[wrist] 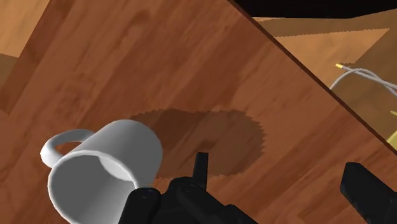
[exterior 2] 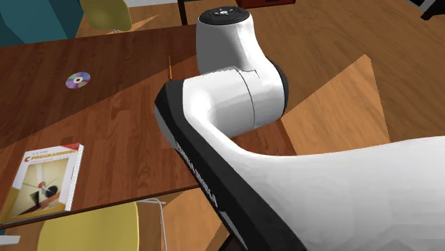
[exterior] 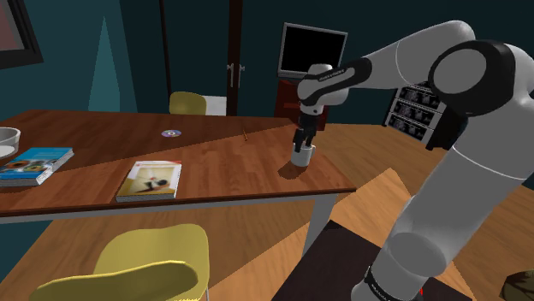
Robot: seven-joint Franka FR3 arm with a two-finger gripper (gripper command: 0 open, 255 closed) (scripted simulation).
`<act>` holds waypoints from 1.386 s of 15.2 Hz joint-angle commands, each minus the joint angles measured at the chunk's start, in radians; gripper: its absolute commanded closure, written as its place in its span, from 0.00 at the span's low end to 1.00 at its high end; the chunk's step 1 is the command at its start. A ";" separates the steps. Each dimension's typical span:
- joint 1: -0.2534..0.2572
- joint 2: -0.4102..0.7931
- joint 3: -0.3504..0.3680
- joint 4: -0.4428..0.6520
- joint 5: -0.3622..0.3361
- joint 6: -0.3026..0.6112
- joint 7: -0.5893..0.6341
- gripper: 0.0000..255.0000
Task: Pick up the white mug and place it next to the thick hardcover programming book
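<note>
The white mug [exterior: 300, 156] stands upright near the table's end at the shoulder view's right. My black gripper [exterior: 303, 139] hangs straight down just above it. In the wrist view the gripper [wrist: 280, 175] is open, with one fingertip [wrist: 201, 167] close beside the mug [wrist: 105, 168] and the other [wrist: 366, 188] far off. The mug sits outside the gap between the fingers, its handle turned away from them, and nothing is held. The programming book [exterior: 151, 180] with a pale cover lies flat near the table's front edge; its red title shows in the second exterior view [exterior 2: 46, 178].
The brown wooden table [exterior: 214, 158] also carries a CD [exterior: 172, 132], a pencil [exterior: 246, 135], a blue book [exterior: 34, 164] and a white bowl [exterior: 7, 141]. A yellow chair [exterior: 154, 265] stands in front. My arm's white link [exterior 2: 235, 93] blocks much of the second exterior view.
</note>
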 commanded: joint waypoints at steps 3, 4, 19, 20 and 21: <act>-0.021 0.152 -0.037 0.105 0.063 0.053 -0.088 0.00; -0.028 0.190 -0.043 0.134 0.081 0.062 -0.109 0.00; -0.108 0.470 -0.037 0.300 0.225 0.170 -0.244 0.00; -0.108 0.470 -0.037 0.300 0.225 0.170 -0.244 0.00; -0.108 0.470 -0.037 0.300 0.225 0.170 -0.244 0.00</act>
